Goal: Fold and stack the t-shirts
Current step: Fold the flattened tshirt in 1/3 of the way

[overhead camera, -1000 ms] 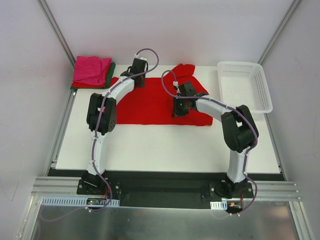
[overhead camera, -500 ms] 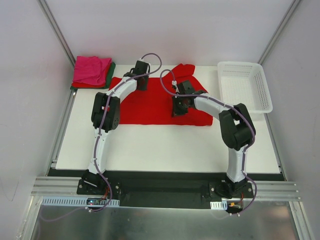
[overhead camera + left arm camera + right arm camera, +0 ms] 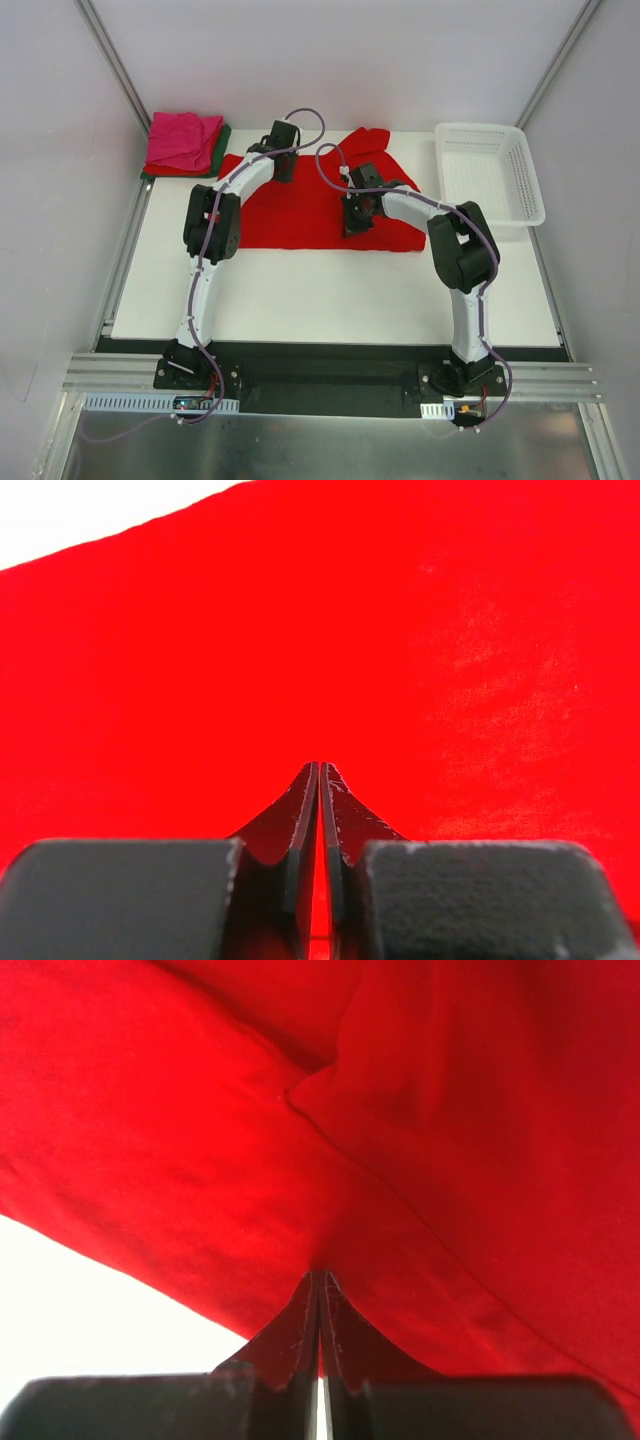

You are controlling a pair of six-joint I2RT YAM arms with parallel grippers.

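While the left gripper (image 3: 320, 772) is closed over the red t-shirt (image 3: 300, 215) mid-frame, the right gripper (image 3: 320, 1276) is shut just over its cloth.

I'm working in a lab test cell — plain white walls (image 3: 350, 60), aluminium frame posts (image 3: 112, 60) in the upper corners, a slotted rail (image 3: 110, 380) along the bottom edge.

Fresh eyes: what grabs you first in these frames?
The big red t-shirt spread across the table's far middle, with the left end effector and right end effector both shut, tips down at it. Then the folded stack, magenta on top, at the far left corner, and the white basket far right.
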